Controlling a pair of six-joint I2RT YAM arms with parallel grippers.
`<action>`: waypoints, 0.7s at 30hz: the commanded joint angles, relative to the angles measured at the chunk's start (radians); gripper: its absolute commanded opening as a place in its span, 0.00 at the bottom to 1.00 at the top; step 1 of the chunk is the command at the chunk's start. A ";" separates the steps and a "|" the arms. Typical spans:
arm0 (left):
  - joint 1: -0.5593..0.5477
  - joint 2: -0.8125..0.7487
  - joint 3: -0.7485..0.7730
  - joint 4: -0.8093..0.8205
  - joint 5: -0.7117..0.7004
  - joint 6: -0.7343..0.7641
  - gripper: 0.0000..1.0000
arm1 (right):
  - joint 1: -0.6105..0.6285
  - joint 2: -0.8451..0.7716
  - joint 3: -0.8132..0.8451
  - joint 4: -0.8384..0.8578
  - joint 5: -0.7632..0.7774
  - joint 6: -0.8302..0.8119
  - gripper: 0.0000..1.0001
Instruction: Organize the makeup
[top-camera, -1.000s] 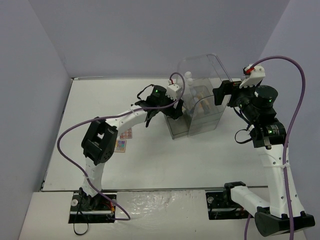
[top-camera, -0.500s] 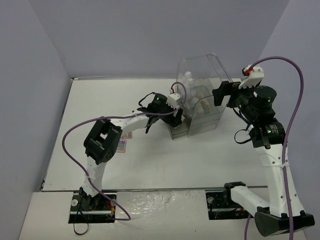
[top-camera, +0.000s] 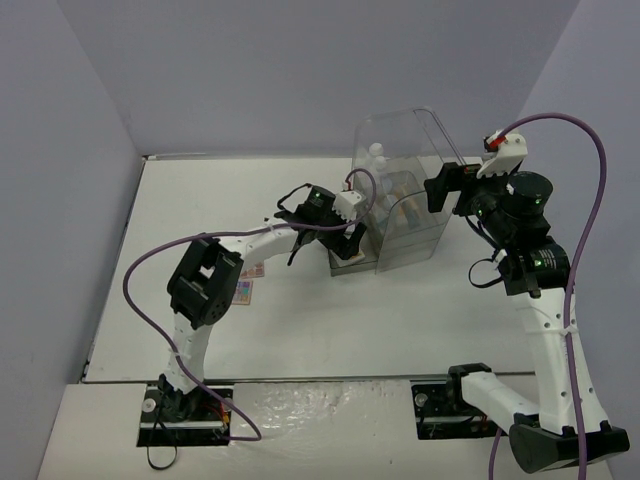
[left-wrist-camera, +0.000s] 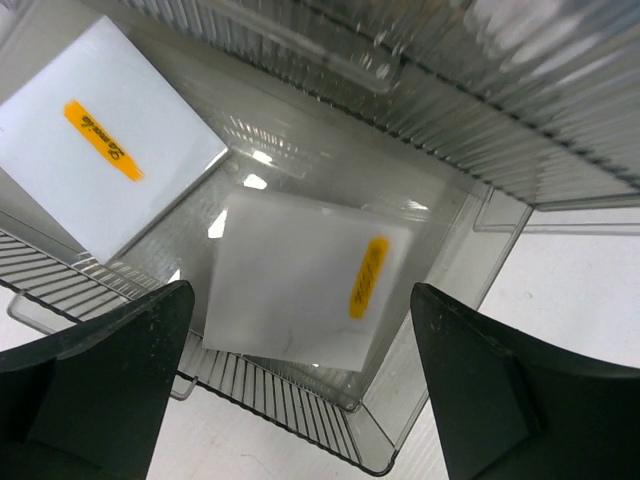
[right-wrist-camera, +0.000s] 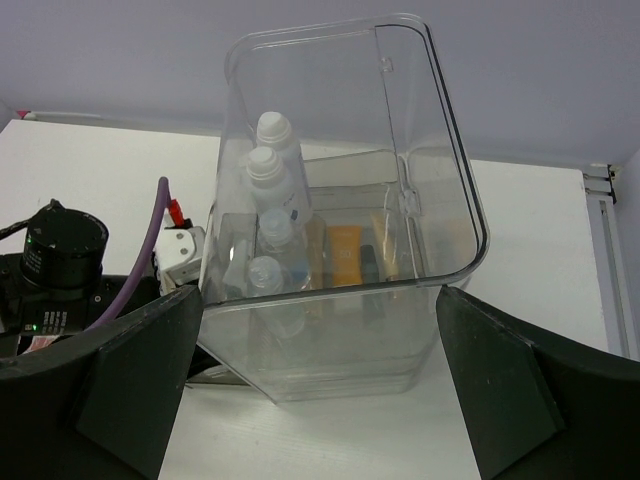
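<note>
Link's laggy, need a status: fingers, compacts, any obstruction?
Left fingers open, empty, above open drawer. Two white compacts lying flat below them. Right fingers open, empty, facing clear case. Nothing blocking drawer.

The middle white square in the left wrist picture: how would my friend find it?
Find the big clear case on the table, then the drawer pulled out at its bottom. Of two white square compacts in the left wrist view, it is the lower right one, its orange label by the right edge; the other's label crosses its middle.
</note>
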 joint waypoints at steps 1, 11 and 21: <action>-0.007 -0.113 0.094 0.010 -0.001 0.014 0.93 | 0.010 -0.013 0.004 0.072 -0.022 0.009 1.00; 0.004 -0.240 0.071 -0.133 -0.166 -0.044 0.97 | 0.010 -0.016 0.011 0.072 -0.022 0.010 1.00; 0.114 -0.407 -0.082 -0.454 -0.564 -0.329 0.97 | 0.010 -0.032 0.009 0.072 -0.035 0.020 1.00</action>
